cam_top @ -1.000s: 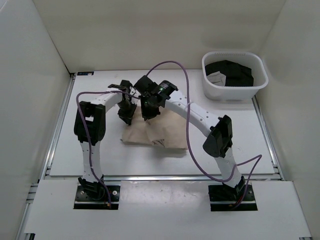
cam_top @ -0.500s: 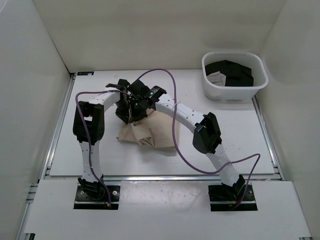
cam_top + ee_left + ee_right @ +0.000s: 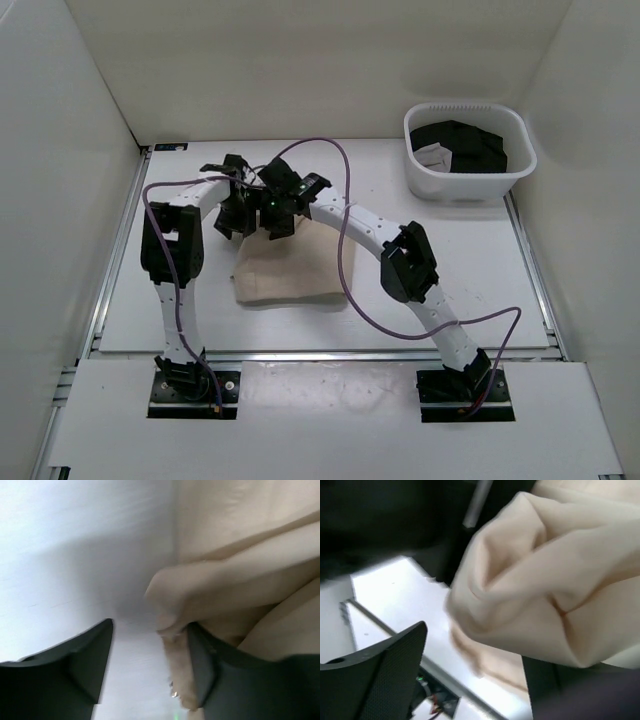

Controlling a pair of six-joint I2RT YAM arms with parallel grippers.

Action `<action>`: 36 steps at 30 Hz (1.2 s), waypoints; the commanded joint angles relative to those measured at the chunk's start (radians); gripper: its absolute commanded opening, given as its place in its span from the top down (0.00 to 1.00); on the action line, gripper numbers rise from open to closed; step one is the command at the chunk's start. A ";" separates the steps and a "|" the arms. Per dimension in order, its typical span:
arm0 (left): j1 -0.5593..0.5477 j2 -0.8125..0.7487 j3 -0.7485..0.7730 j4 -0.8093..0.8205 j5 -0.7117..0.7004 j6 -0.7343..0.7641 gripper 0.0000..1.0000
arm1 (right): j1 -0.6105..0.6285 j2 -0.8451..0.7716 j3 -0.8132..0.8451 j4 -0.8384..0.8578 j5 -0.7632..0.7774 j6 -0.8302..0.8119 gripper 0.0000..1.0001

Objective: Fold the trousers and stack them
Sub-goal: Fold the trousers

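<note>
Top view: even, diffuse overhead light. The white tabletop [image 3: 480,280] is bright without glare, faint soft shadows lie beneath the arms [image 3: 365,225], and detail is sharp.

Left wrist view: the tabletop washes out to bluish white. A soft grey shadow borders the trousers [image 3: 240,570]. The left claw [image 3: 150,627] is dark and defocused.

Right wrist view: the trousers' edge smears with blur. The right claw [image 3: 474,645] is underexposed.

Layout overhead
Folded beige cotton trousers [image 3: 290,278] lie on the white table [image 3: 480,270]; at two o'clock, a white plastic basket [image 3: 465,186] holds black garments [image 3: 470,145].
</note>
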 commanded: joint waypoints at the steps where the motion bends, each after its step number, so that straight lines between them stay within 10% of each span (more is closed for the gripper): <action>1: 0.064 -0.049 0.101 -0.023 -0.053 0.025 0.26 | -0.016 0.023 0.061 0.046 -0.031 -0.098 0.20; 11: 0.112 -0.147 0.253 -0.071 -0.158 0.140 0.00 | 0.003 -0.471 -0.369 0.040 0.151 -0.274 0.13; 21: 0.067 -0.032 0.293 -0.106 0.218 0.157 0.00 | -0.170 -0.744 -0.966 0.172 0.120 -0.158 0.05; 26: 0.067 0.097 0.372 -0.096 0.151 0.113 0.38 | -0.217 -0.680 -1.081 0.294 0.019 -0.158 0.32; 31: 0.067 0.143 0.391 -0.086 0.125 0.065 0.41 | -0.240 -0.612 -1.127 0.315 0.034 -0.158 0.67; 36: 0.067 0.152 0.382 -0.074 0.138 0.044 0.37 | -0.348 -0.612 -1.152 0.313 0.065 -0.158 0.70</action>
